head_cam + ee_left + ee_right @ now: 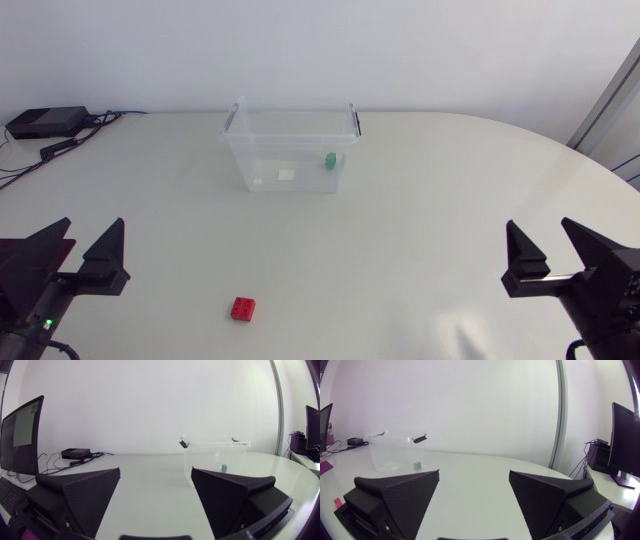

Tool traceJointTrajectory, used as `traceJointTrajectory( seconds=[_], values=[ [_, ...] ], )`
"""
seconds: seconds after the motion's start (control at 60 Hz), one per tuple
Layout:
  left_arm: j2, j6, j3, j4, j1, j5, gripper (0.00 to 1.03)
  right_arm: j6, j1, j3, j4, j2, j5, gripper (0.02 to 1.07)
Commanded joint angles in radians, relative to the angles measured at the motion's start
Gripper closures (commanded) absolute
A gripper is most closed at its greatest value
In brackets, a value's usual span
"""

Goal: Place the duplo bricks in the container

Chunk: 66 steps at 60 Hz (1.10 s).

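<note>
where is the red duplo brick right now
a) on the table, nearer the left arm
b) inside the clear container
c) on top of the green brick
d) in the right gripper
a, the red brick lies on the bare table, apart from the container, which holds only the green brick

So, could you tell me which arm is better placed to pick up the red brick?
Left, probably. The red brick lies on the table clearly nearer the left gripper than the right gripper. Both are open and empty.
</note>
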Motion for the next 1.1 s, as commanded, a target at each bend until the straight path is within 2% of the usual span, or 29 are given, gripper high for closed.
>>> traceJointTrajectory(
  seconds=[0.0, 0.333, 0.55, 0.7, 0.817, 1.083],
  values=[
    [-0.011, 0.016, -0.015, 0.008, 0.013, 0.003, 0.04, -0.021, -0.010, -0.020, 0.012, -0.009, -0.005, 0.06],
    [-0.012, 0.015, -0.012, 0.025, 0.048, 0.003, 0.04, -0.021, -0.010, -0.020, 0.012, -0.009, -0.005, 0.06],
    [-0.009, 0.022, 0.017, -0.015, 0.055, 0.003, 0.04, -0.021, -0.010, -0.020, 0.012, -0.009, -0.005, 0.06],
    [0.026, 0.030, 0.075, -0.090, 0.038, 0.006, 0.04, -0.021, -0.010, -0.020, 0.012, -0.009, -0.005, 0.06],
    [0.124, 0.027, 0.169, -0.144, 0.027, 0.010, 0.04, -0.021, -0.010, -0.020, 0.012, -0.009, -0.005, 0.06],
    [0.310, 0.018, 0.416, -0.346, -0.087, 0.010, 0.04, -0.021, -0.010, -0.020, 0.012, -0.009, -0.005, 0.06]
  ],
)
